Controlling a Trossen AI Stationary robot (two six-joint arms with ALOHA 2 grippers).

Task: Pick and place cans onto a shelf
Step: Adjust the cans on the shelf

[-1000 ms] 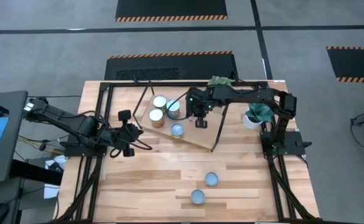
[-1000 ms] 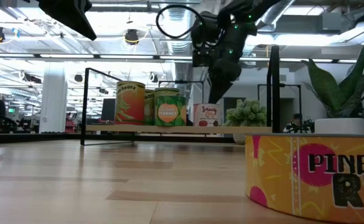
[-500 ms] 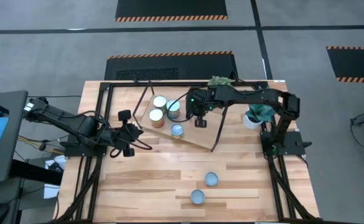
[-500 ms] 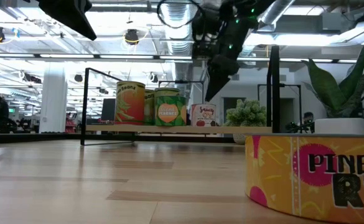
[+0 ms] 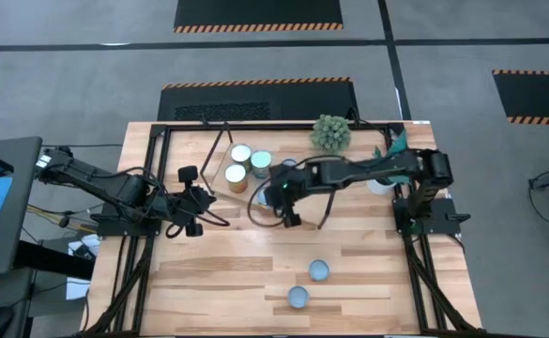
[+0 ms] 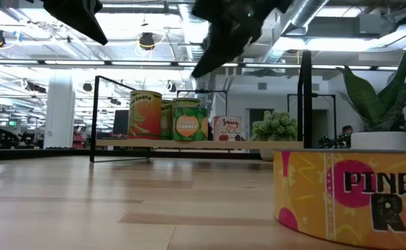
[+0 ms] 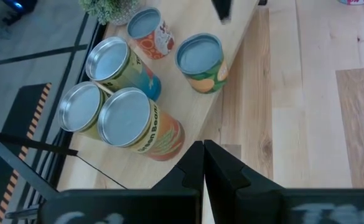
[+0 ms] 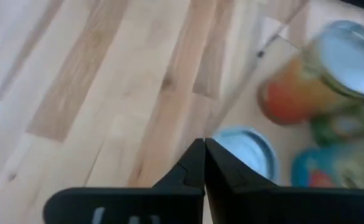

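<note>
While five cans stood on the shelf (image 7: 228, 102), two more were left on the tabletop (image 5: 227, 272) well apart from it. On the shelf, three tall cans (image 7: 129, 121) were packed together, touching, at its left end, as seen in the left wrist view. Just beside them a shorter red-and-white can (image 7: 147, 30) and a short orange can (image 7: 200, 60) were set, apart from each other. In the low view the row was seen side on, with an orange-labelled can (image 6: 146, 114) at the left and a green-labelled one (image 6: 185, 119) next to it. The shelf was carried on thin black legs (image 6: 94, 118).

The two loose cans (image 5: 319, 270) (image 5: 298, 297) were placed on the near part of the table, in front of the shelf and close to each other. The nearer was seen large in the low view, with a yellow pineapple label (image 6: 352, 198).

The right gripper (image 5: 290, 208) was held above the shelf's near edge, its fingers (image 8: 203, 165) pressed together on nothing. The left gripper (image 5: 197, 202) was parked to the left of the shelf, off its end, with fingers (image 7: 203, 168) likewise closed.

Behind the shelf a small green plant (image 5: 330, 132) was placed, and a white pot (image 5: 379, 181) to its right.
</note>
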